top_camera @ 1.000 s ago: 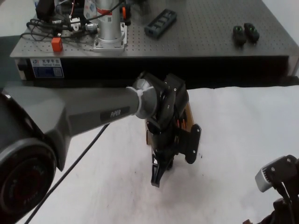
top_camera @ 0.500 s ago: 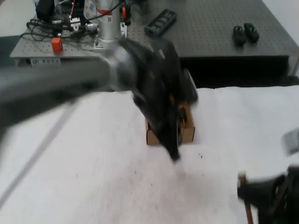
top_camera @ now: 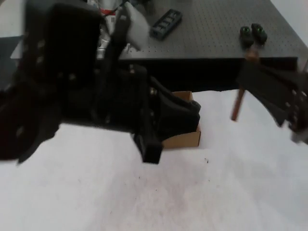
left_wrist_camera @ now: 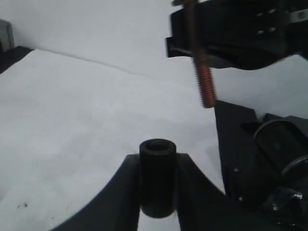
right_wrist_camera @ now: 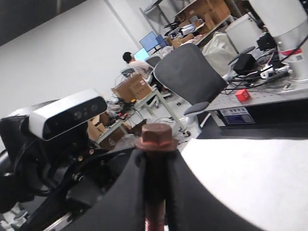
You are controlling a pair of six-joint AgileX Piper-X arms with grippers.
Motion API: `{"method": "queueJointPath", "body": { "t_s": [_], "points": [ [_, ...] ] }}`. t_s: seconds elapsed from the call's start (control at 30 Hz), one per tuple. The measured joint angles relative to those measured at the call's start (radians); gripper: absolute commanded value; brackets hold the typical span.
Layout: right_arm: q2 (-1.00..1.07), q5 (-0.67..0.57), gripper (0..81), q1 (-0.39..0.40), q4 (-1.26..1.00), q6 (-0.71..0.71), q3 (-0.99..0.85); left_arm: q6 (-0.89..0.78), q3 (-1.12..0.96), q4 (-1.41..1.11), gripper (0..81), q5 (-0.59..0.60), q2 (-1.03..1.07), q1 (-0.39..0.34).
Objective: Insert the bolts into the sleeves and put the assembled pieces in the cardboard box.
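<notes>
Reporting from the left side: my left gripper [left_wrist_camera: 157, 160] is closed on the sleeve [left_wrist_camera: 157, 185], one finger on each flank. The sleeve is a short black tube. It stands upright between the fingers, and its open bore projects just past the fingertips.

In the high view the left arm [top_camera: 72, 91] crosses the near left of the bench. The cardboard box [top_camera: 185, 138] sits just beyond that arm's gripper end on the white cloth [top_camera: 231, 192], and the arm hides part of it. I cannot see into the box from here.

To the right, my right gripper [right_wrist_camera: 155, 166] is clamped on the bolt [right_wrist_camera: 155, 137], gripping the shank just under the copper-coloured hex head. The head stands proud of the fingertips. In the high view the bolt hangs from this gripper head up and slightly tilted, with its threaded end pointing down towards the cloth. It is to the right of the box and well apart from it.

The left wrist view shows the threaded end of the bolt clear of the sleeve. It is off to one side of the bore and touches neither the sleeve nor the left fingers [left_wrist_camera: 192, 192].

Beyond both grippers lies a perforated metal table [top_camera: 216, 29].
</notes>
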Motion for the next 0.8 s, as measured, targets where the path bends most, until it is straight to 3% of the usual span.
{"method": "queueJointPath", "body": {
  "t_s": [0.4, 0.8],
  "points": [
    [0.233, -0.006, 1.2, 0.138, -0.227, 0.016, -0.115, -0.034, 0.027, -0.047, 0.6, 0.067, -0.008, -0.004],
    [0.262, -0.006, 1.2, 0.154, -0.236, -0.007, -0.124, -0.134, 0.027, -0.127, 0.6, 0.014, -0.008, -0.003]
  ]
}}
